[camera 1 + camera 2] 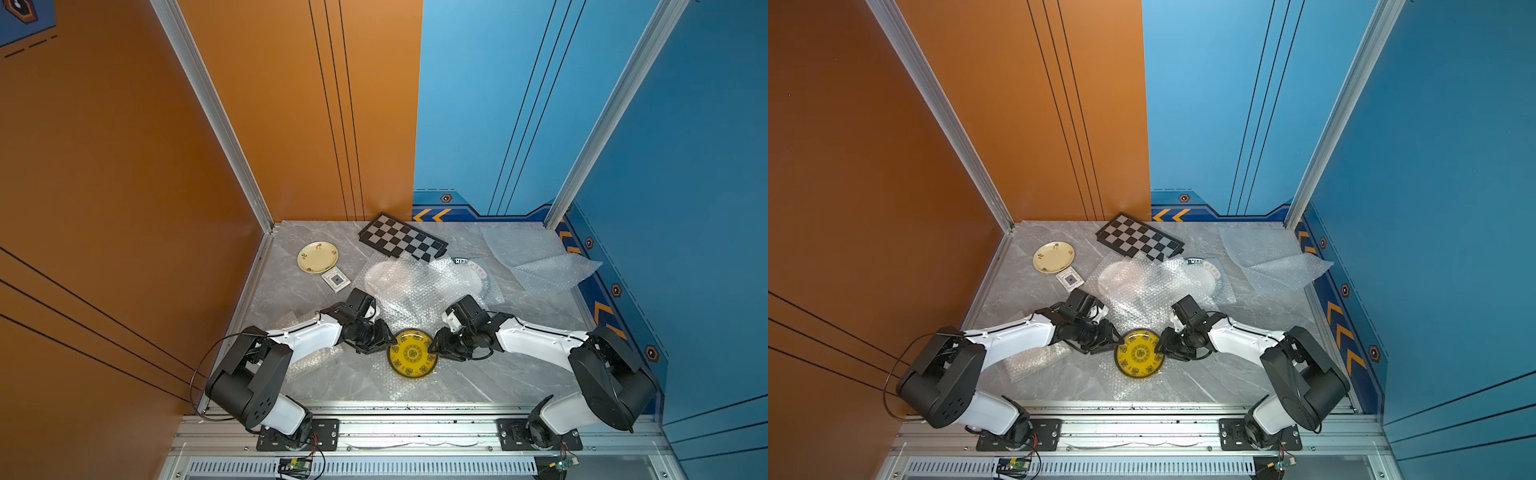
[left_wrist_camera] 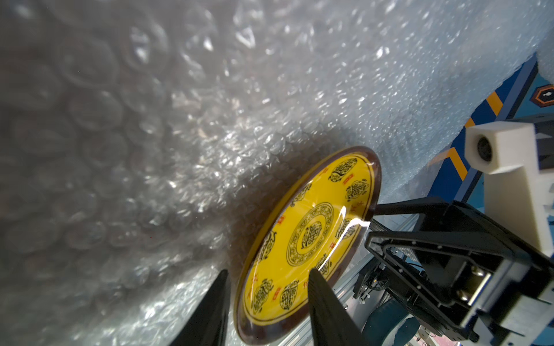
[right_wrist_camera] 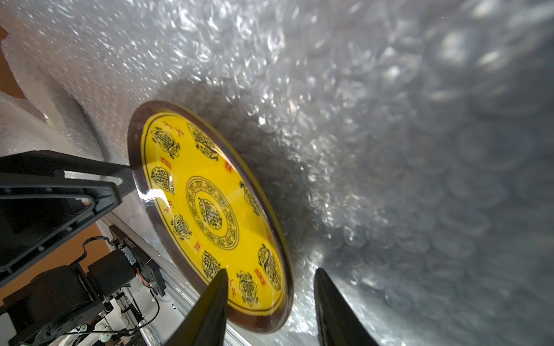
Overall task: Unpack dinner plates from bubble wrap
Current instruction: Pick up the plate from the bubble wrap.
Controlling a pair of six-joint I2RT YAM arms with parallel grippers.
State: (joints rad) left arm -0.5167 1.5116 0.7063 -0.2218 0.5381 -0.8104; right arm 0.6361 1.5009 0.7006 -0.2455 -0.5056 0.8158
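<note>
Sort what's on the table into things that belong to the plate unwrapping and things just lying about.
Belongs to the job:
dark-rimmed yellow plate, bare, on opened bubble wrap
pale yellow floral plate, unwrapped
white lettered-rim plate, partly covered
round whitish plate under a crumpled bubble wrap sheet
loose bubble wrap sheets by the right wall

Just lying about:
checkerboard
small square card

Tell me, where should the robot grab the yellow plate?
The yellow plate lies flat on bubble wrap, so only its thin dark rim is narrow enough to pinch, not the wide face. Probably best to come in low from either side.
</note>
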